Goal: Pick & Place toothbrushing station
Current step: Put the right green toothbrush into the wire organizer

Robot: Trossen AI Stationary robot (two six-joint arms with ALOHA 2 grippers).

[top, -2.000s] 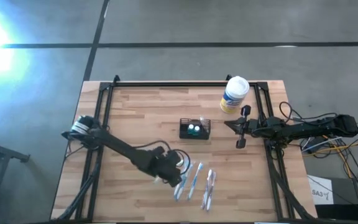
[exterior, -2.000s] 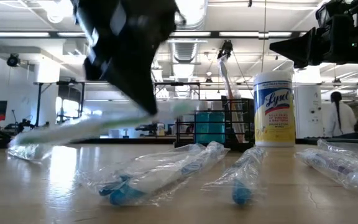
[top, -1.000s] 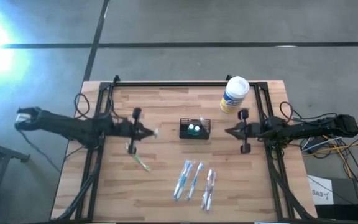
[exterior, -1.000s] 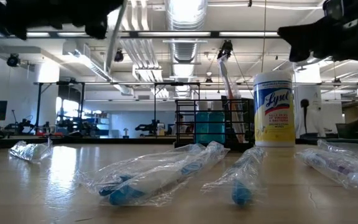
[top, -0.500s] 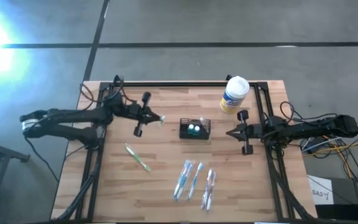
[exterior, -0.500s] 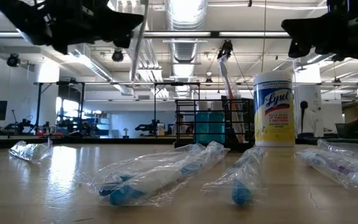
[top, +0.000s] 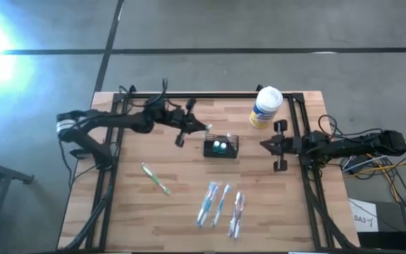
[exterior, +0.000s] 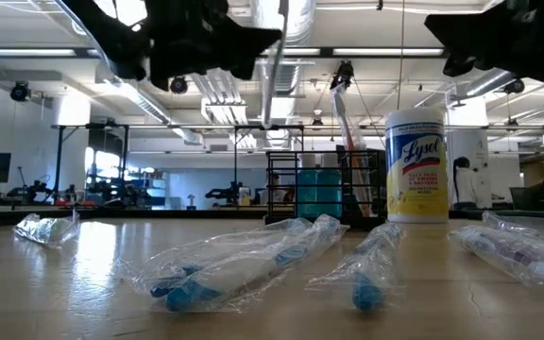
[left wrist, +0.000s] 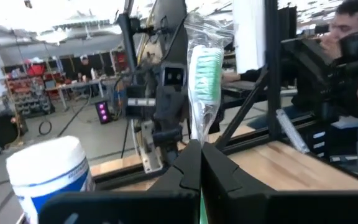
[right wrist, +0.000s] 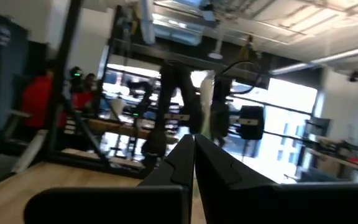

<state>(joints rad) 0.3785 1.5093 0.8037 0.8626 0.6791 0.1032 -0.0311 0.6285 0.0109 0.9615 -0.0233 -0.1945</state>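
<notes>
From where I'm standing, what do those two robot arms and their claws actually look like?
Both are slim, dark, jointed arms mounted at opposite table edges. The left arm has a pale band near its base and loose black cables looping along it. The right arm trails black cables too. The left claw and right claw each end in two flat, tapering black fingers.

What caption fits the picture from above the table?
Left gripper carries a wrapped toothbrush toward the black mesh caddy; right gripper waits nearby.

"Lysol" on white canister (exterior: 416,165) yellow label
</notes>
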